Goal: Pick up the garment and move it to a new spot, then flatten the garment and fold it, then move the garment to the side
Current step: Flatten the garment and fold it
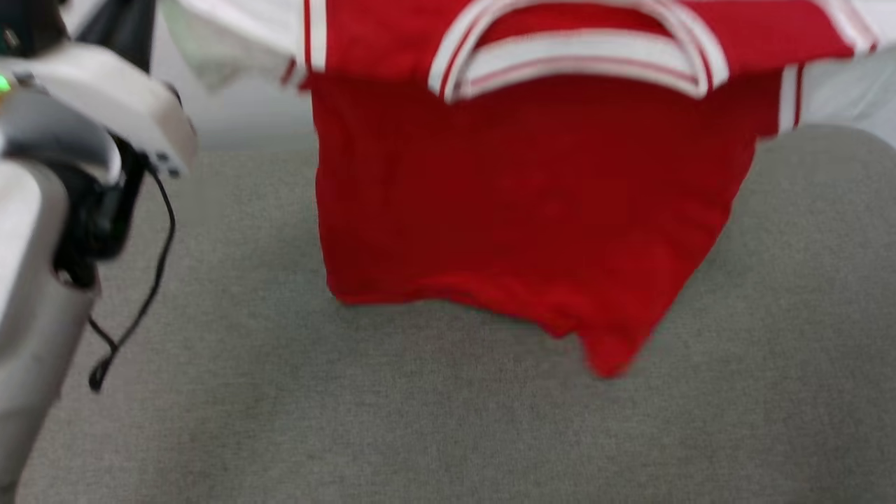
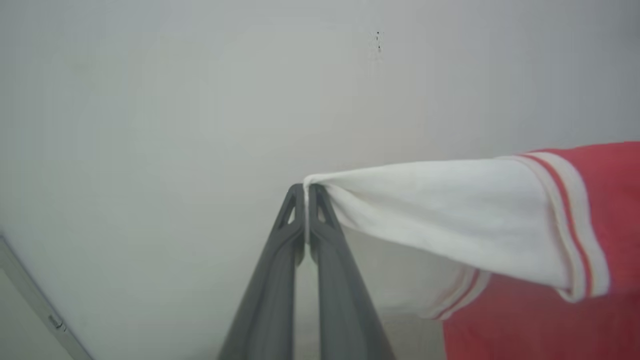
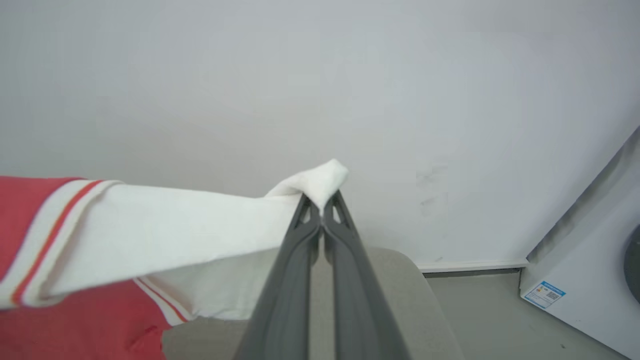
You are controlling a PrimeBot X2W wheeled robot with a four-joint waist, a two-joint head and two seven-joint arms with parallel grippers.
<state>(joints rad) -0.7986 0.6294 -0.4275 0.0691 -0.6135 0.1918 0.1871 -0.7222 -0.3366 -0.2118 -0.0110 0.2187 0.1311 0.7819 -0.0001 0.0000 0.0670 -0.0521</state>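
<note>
The shirt point(image 1: 518, 203) hangs spread above the grey worktop point(image 1: 420, 420), bare toward the near edge. Raised level, the left tool point(image 2: 306, 192) and right tool point(image 3: 321, 200) each pinch a white sleeve tip.

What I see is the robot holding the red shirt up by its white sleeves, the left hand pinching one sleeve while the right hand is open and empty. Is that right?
Not quite. The right hand is not open and empty: the right wrist view shows it shut on the other white sleeve. The rest holds: the left hand pinches one sleeve of the red shirt.
</note>
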